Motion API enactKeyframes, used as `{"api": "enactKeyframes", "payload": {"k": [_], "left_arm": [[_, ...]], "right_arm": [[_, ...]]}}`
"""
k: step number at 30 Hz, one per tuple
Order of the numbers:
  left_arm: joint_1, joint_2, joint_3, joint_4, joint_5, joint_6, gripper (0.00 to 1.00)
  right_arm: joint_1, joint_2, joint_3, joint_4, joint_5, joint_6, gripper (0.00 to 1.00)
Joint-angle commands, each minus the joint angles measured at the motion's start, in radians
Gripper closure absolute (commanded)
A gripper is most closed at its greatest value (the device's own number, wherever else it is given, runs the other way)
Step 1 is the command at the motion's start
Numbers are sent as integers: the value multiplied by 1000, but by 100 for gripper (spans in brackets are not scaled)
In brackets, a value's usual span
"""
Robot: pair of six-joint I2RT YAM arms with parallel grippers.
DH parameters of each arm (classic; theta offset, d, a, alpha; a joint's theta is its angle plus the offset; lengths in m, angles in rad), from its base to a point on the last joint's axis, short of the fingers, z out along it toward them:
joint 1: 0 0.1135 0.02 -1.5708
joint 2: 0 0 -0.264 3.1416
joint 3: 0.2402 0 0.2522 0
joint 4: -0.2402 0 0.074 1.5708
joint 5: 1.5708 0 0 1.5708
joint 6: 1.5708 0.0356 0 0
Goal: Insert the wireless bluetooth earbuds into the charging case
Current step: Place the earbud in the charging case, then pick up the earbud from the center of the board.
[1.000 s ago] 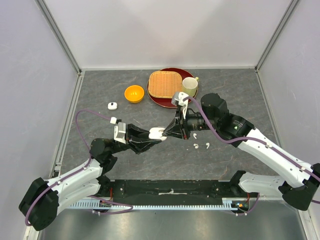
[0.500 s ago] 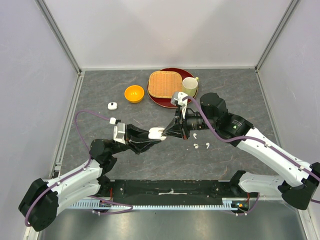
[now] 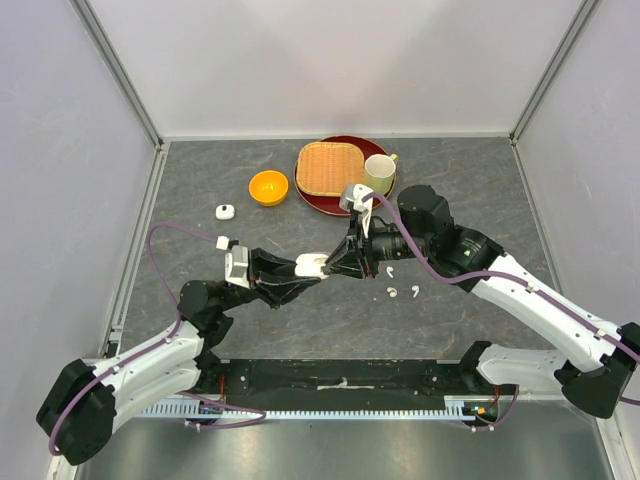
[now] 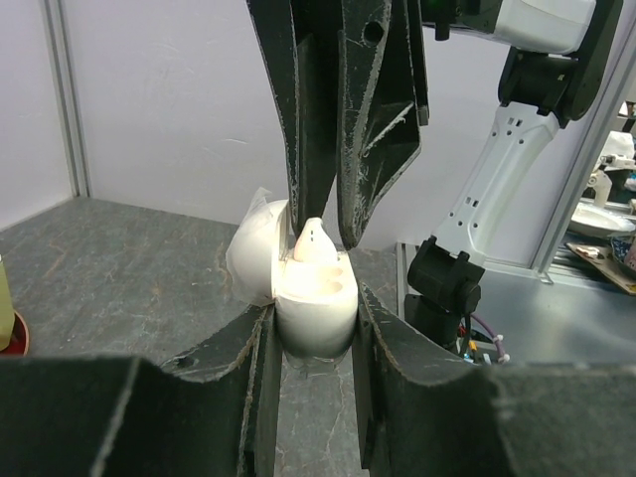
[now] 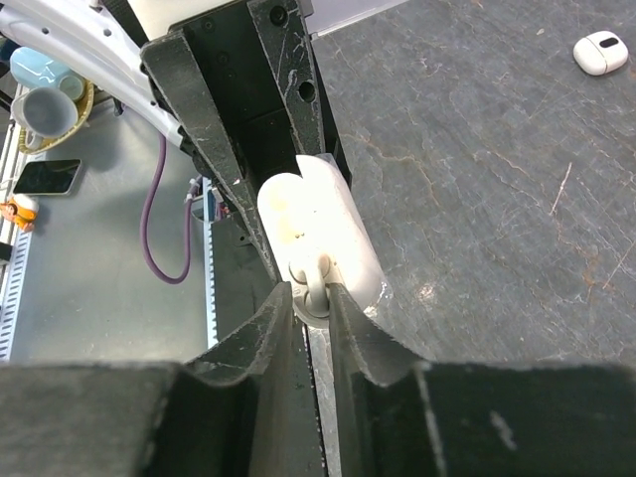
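Top external view shows the meeting point too small to read. A small white pill-shaped case (image 3: 225, 211) and a round orange bowl (image 3: 268, 187) stand at the left, well apart from it. Left gripper (image 4: 313, 323) clamps the open glossy white charging case (image 5: 316, 224), its fingers covering the sides of the base. One white comma-shaped earbud (image 4: 314, 243) sits in a socket, lower part hidden. Right gripper (image 5: 308, 298) flanks its tip; whether it is pinching or loose cannot be told. Loose white earbuds (image 3: 393, 293) lie on the grey table (image 3: 480, 200) to the right.

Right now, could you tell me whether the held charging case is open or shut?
Open: the charging case has its lid swung back, an earbud in it.
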Motion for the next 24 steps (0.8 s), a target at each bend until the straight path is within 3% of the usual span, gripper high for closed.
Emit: {"api": "enactKeyframes", "payload": {"k": [1, 10, 19, 20, 24], "left_arm": [[-5, -29, 2, 68, -57, 22, 98], [-5, -33, 5, 50, -44, 25, 98], [-5, -49, 2, 34, -38, 32, 98], [-5, -50, 2, 25, -38, 34, 98], [-5, -75, -1, -12, -47, 55, 98]], "right_arm": [[4, -8, 32, -19, -37, -21, 70], [5, -45, 60, -6, 76, -10, 50], [4, -117, 28, 71, 225, 65, 48], [4, -137, 17, 82, 295, 88, 41], [4, -211, -17, 82, 559, 154, 30]]}}
